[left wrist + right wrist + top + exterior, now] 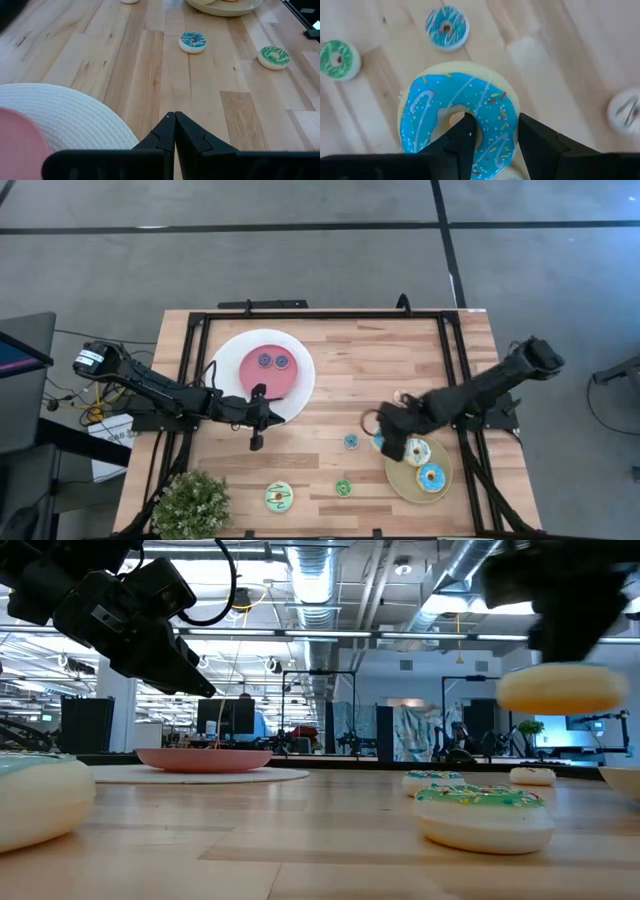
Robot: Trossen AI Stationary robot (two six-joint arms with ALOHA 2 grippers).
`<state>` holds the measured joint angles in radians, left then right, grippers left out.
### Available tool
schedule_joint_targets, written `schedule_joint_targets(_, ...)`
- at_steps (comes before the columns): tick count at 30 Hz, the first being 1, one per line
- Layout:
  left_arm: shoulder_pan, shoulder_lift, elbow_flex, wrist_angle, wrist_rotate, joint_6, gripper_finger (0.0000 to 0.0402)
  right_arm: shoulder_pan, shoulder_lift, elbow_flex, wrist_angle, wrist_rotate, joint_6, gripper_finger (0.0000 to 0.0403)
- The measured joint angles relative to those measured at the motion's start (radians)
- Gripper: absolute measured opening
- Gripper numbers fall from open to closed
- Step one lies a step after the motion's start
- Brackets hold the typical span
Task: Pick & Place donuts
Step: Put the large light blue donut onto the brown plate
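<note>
We saw a tan plate (402,480) holding a white donut (417,451) and a blue donut (432,477). Far from it, a pink plate on a big white mat (228,350) held two tiny purple donuts (273,361).

The right gripper (492,135) pinched a big blue donut (457,117) just beside the tan plate, one finger through its hole. The left gripper (174,120), fingers pressed together, was far off by the white mat's edge.

Four more donuts, teal (351,441), small green (343,488), pale green (279,497) and small white, lay apart on the bare wood.
</note>
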<state>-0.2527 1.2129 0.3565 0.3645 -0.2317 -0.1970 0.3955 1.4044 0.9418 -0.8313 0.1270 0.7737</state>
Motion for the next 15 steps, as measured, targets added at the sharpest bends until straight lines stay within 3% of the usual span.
schedule_joint_targets(7, 0.0, 0.0, 0.0, 0.0, 0.0, -0.001, 0.0002, 0.207, -0.085, -0.091, 0.062, 0.057, 0.301, 0.0134)
schedule_joint_targets(15, 0.0, 0.0, 0.001, 0.0, -0.001, -0.015, 0.0002, 0.339, -0.018, -0.099, 0.138, 0.056, 0.488, 0.0129)
